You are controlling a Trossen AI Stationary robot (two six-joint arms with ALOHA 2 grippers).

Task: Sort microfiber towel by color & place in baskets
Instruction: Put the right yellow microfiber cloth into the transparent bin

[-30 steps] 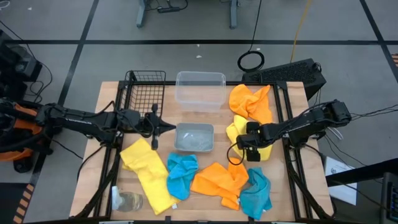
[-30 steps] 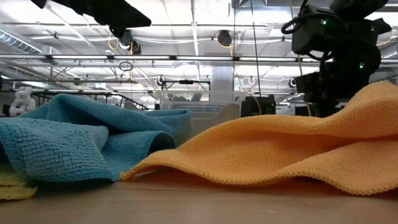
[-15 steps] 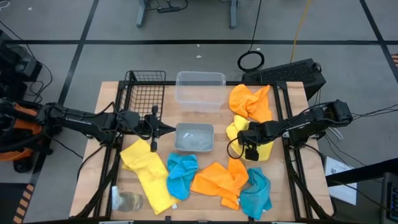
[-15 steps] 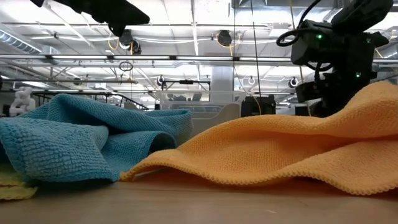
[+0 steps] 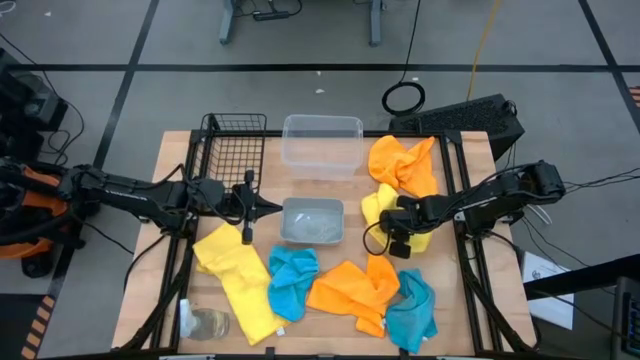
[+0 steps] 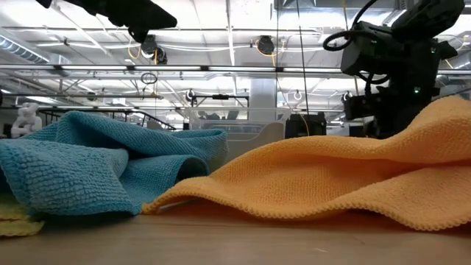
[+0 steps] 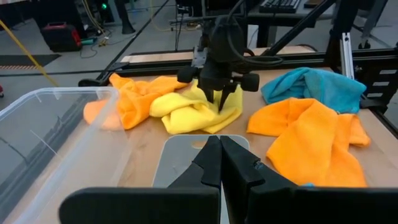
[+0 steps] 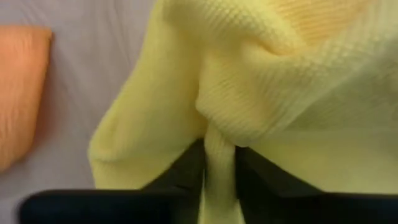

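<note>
- The wooden table [image 5: 170, 160] fills the middle of the high view; the grey tray [image 5: 313, 221] sits near its centre and serves as the marker for everything else.
- Just behind the grey tray stands the clear plastic tub [image 5: 322, 146]; the black wire-mesh basket [image 5: 232, 152] is behind it and to the left.
- Right of the grey tray lies a crumpled yellow towel [image 5: 378, 207], with an orange towel [image 5: 403, 164] behind that one.
- The right gripper [image 5: 396, 243] is down on this yellow towel, to the right of the grey tray; its wrist view shows the dark fingers [image 8: 180, 171] pinched together on a fold of yellow cloth [image 8: 217, 155].
- The left gripper [image 5: 249, 205] hangs just left of the grey tray, fingers clenched with nothing between them.
- In front of the grey tray lie a second yellow towel [image 5: 238, 276], a blue towel [image 5: 290, 280], another orange towel [image 5: 352, 289] and a second blue towel [image 5: 412, 312], from left to right.
- A clear glass cup [image 5: 207, 324] lies far to the front left of the grey tray, at the table's edge.
- Around the table is grey floor marked with dark lines [image 5: 130, 85]; the low view looks past the cloths into a large hall with ceiling pipes and bright lights [image 6: 221, 44].
</note>
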